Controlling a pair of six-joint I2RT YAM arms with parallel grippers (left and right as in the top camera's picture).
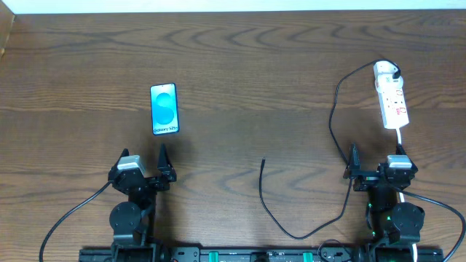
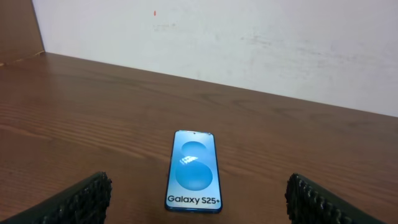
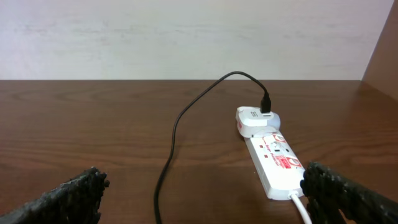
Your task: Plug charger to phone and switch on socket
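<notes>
The phone lies flat on the table at the left, blue screen up; in the left wrist view it sits just ahead of the fingers. My left gripper is open and empty, just short of the phone. The socket, a white power strip, lies at the far right, with the charger's white plug in its far end. The charger's black cable loops down the table to its free tip near the centre. My right gripper is open and empty, in front of the socket.
The socket's thick white cord runs back toward the right arm. A pale wall stands behind the far table edge. A wooden side panel stands at the right.
</notes>
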